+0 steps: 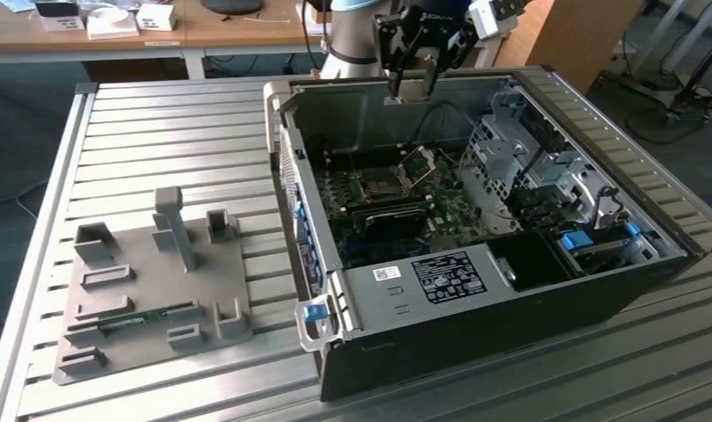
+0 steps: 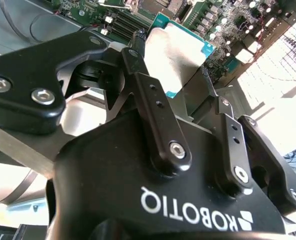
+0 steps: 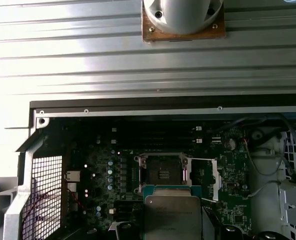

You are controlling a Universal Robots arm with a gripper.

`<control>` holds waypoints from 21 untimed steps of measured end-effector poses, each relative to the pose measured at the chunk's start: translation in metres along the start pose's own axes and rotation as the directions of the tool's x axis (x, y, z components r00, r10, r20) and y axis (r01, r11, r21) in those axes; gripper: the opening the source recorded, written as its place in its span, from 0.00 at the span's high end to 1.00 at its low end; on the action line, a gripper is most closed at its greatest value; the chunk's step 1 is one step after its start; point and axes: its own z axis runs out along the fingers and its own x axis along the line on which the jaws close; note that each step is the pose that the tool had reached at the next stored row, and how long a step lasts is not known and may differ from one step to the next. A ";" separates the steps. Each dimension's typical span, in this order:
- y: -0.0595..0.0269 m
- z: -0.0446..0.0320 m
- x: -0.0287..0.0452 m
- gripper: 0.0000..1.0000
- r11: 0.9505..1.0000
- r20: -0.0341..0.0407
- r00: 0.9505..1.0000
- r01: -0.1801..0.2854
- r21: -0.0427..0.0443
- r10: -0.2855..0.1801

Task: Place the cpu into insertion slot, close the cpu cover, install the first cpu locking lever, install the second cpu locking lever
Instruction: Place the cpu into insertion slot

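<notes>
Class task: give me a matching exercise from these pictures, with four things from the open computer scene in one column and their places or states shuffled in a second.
1 cpu
2 cpu cover
3 socket
4 grey fixture

A on the slatted table, at the exterior view's left
B swung up open
C held by the gripper
D uncovered, no chip in it

Pairs: 1-C, 2-B, 3-D, 4-A

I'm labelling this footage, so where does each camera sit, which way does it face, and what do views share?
Exterior view: off the arm, looking down into the computer case; shows the gripper.
Second wrist view: behind the gripper, facing the cpu it grips.
First wrist view: on the arm, facing the insertion slot.
Shared: both wrist views show the cpu.
</notes>
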 end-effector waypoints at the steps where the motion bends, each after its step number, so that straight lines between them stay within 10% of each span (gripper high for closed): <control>1: 0.0000 0.0000 0.0000 0.46 1.000 0.000 1.000 0.000 0.000 0.000; 21: -0.0008 0.0083 0.0000 0.46 1.000 0.004 1.000 0.000 0.000 0.000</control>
